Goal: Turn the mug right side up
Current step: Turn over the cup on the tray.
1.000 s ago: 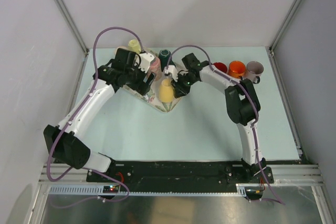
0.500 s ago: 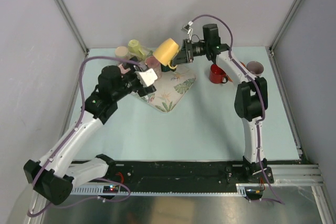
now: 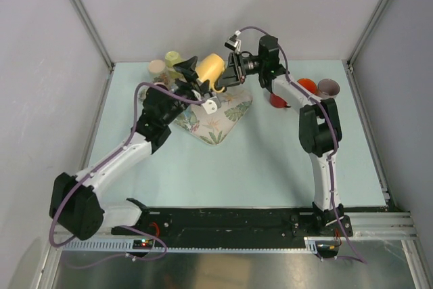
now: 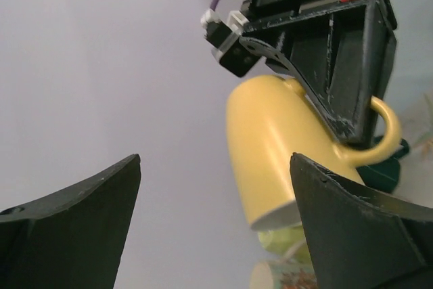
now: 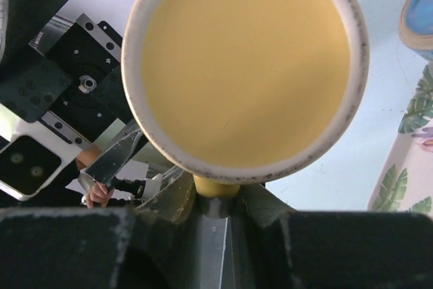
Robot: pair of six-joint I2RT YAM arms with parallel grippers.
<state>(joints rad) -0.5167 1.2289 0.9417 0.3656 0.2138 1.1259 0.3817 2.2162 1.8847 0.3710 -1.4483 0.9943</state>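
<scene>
Over the pale worktop (image 3: 270,160), my right tool (image 3: 224,79) pinches the yellow mug (image 3: 210,68) by its handle; my left tool (image 3: 192,76) gapes empty.

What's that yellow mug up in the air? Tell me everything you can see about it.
The yellow mug is glossy and ceramic-looking, with a pale rim, one loop handle and a yellow underside. It hangs over the table, tipped roughly on its side. The right gripper is shut on its handle; nothing else touches it. The left gripper, open, sits close by.
</scene>
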